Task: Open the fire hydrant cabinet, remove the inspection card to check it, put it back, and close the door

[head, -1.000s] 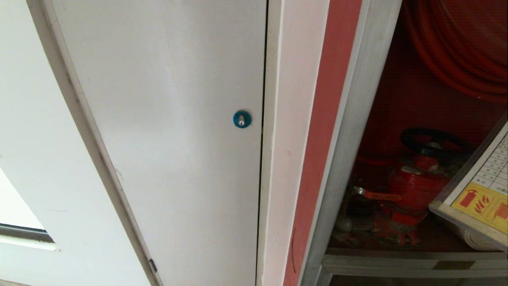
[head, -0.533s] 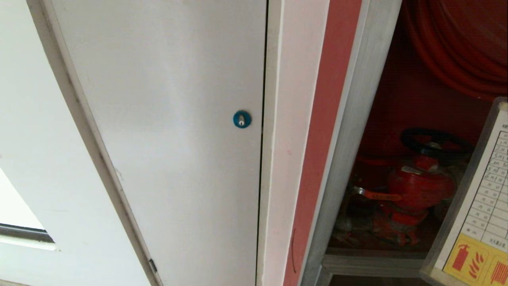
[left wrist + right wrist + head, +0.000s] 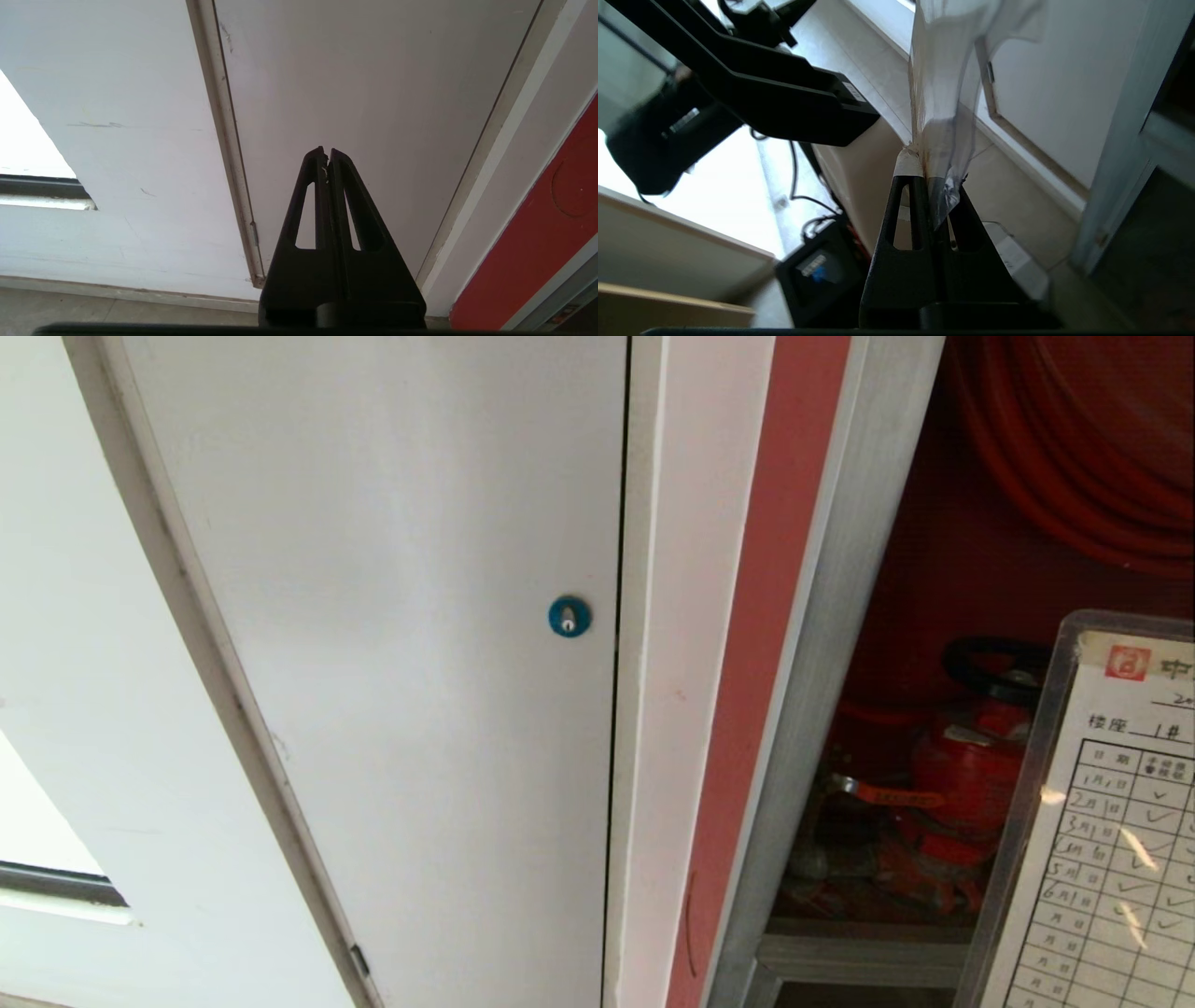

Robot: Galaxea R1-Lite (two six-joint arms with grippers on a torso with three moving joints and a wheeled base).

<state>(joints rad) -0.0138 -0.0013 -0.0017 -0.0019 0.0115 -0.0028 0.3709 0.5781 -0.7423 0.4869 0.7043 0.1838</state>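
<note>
The fire hydrant cabinet (image 3: 822, 616) stands open at the right of the head view, red inside, with a red valve (image 3: 952, 775) and a red hose reel (image 3: 1074, 457). The inspection card (image 3: 1111, 840), a white date grid with a red logo in a clear sleeve, is held upright in front of the valve, facing the head camera. In the right wrist view my right gripper (image 3: 927, 175) is shut on the bottom edge of the sleeve (image 3: 943, 84). My left gripper (image 3: 326, 151) is shut and empty, parked low by the white door. The cabinet's door is out of the head view.
A plain white door (image 3: 392, 663) with a round blue lock (image 3: 569, 616) fills the left and middle of the head view, with a pink-red wall strip (image 3: 766, 644) beside the cabinet frame. The right wrist view shows my black left arm (image 3: 784, 93) and the tiled floor (image 3: 1017, 196).
The card has swung from lying slanted with its yellow fire symbols showing to standing upright with the logo end on top. It now covers part of the valve. The left arm has stayed still.
</note>
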